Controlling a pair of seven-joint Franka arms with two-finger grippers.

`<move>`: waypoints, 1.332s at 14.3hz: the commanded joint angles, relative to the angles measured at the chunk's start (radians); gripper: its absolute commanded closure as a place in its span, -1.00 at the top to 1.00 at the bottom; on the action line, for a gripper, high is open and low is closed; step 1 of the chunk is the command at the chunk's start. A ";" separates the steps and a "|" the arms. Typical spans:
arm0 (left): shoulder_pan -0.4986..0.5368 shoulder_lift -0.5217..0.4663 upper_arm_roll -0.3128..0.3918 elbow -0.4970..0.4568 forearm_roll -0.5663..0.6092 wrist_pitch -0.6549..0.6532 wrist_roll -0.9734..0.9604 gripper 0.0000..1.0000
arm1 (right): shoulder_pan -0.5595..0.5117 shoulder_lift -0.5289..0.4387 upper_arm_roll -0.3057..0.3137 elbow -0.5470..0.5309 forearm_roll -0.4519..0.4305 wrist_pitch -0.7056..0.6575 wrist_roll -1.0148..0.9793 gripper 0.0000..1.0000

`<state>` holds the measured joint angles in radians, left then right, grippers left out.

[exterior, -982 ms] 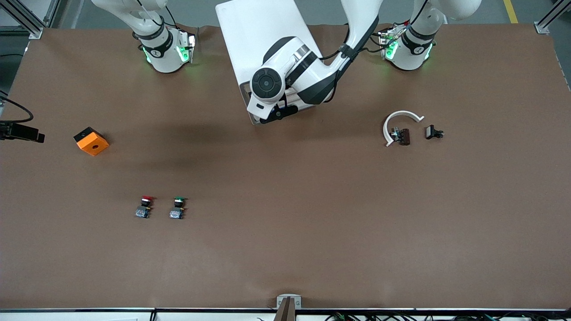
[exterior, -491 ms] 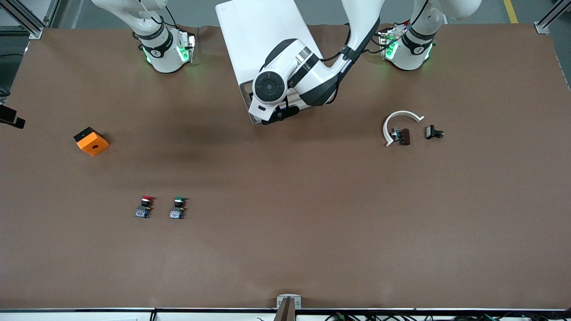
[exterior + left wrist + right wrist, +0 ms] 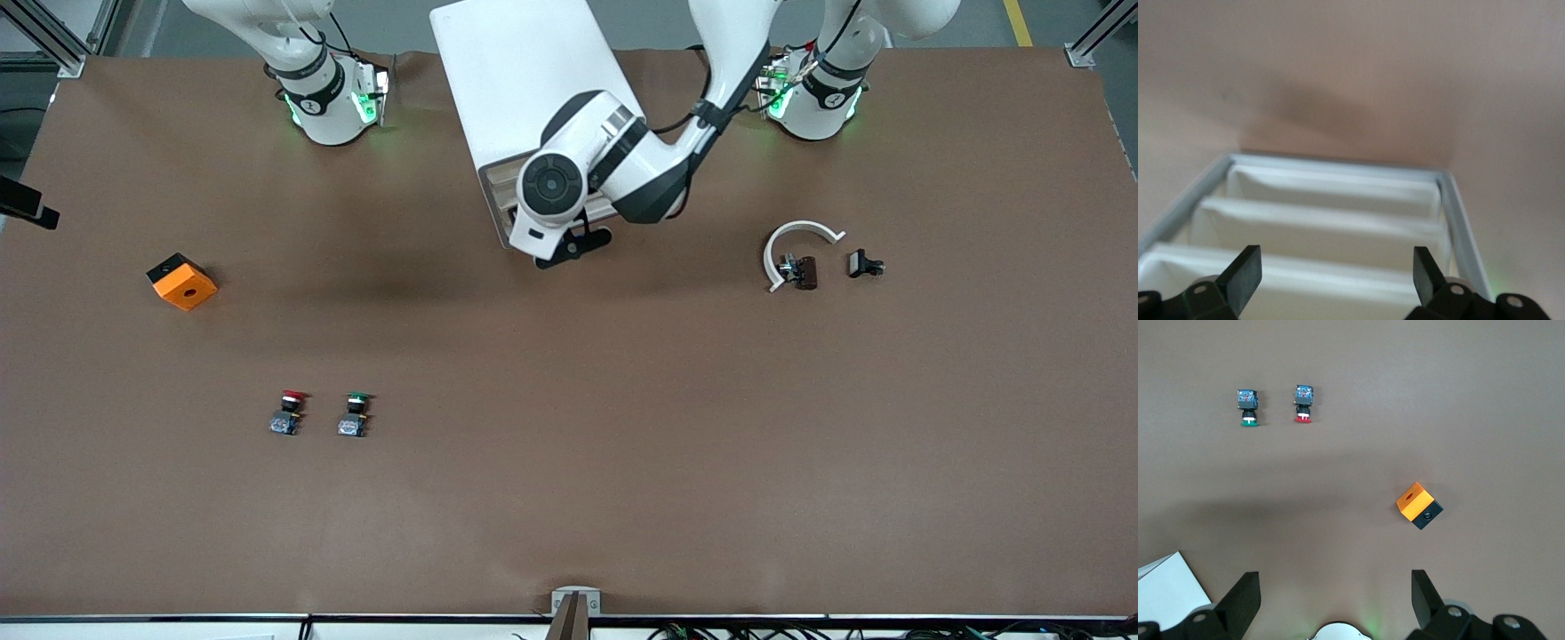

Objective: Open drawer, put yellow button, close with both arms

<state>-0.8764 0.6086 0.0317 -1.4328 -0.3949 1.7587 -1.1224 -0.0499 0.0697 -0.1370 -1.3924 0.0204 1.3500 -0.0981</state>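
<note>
Now your left gripper (image 3: 1331,273), jaws apart, backs off the cabinet (image 3: 520,80); right gripper (image 3: 1331,597), jaws apart, waits. Drawer (image 3: 1338,230) reads shut.

- A robotics lab or test bench, not a home or shop.
- Two white robot arms (image 3: 613,169) stand bolted at one long edge of the surface (image 3: 622,462), green status lights glowing at their bases.
- The surface wears a plain brown covering; aluminium frame struts (image 3: 53,36) rise at its corners.
- Cables (image 3: 800,633) run along the edge nearest the front camera.
- Loose parts lie spread out: push-buttons (image 3: 286,413), an orange block (image 3: 181,281), a white cabinet (image 3: 524,80).
</note>
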 commanded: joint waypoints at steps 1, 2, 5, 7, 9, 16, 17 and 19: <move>0.068 -0.012 -0.001 0.015 0.051 0.004 0.001 1.00 | -0.024 -0.065 0.031 -0.074 -0.002 0.038 -0.031 1.00; 0.092 -0.013 -0.003 0.026 0.074 0.004 0.009 1.00 | -0.027 -0.074 0.030 -0.086 -0.002 0.046 -0.055 1.00; 0.114 -0.029 -0.003 0.026 0.186 -0.001 0.053 1.00 | -0.031 -0.137 0.030 -0.166 -0.003 0.081 -0.068 1.00; 0.193 -0.047 -0.004 0.029 0.194 -0.008 0.123 1.00 | -0.031 -0.174 0.030 -0.217 -0.008 0.103 -0.068 1.00; 0.246 -0.076 0.002 0.029 0.197 -0.008 0.209 1.00 | -0.030 -0.174 0.030 -0.217 -0.010 0.103 -0.066 1.00; 0.391 -0.182 0.002 0.025 0.403 -0.133 0.415 1.00 | -0.030 -0.177 0.023 -0.217 -0.011 0.103 -0.066 1.00; 0.414 -0.202 0.002 0.025 0.403 -0.152 0.464 1.00 | -0.030 -0.177 0.025 -0.217 -0.011 0.104 -0.066 1.00; 0.453 -0.242 0.002 0.022 0.404 -0.177 0.548 1.00 | -0.030 -0.177 0.023 -0.218 -0.011 0.107 -0.066 1.00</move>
<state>-0.4595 0.4240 0.0411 -1.3896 -0.0096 1.6124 -0.6488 -0.0602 -0.0799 -0.1272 -1.5824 0.0165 1.4427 -0.1505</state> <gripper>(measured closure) 0.000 0.000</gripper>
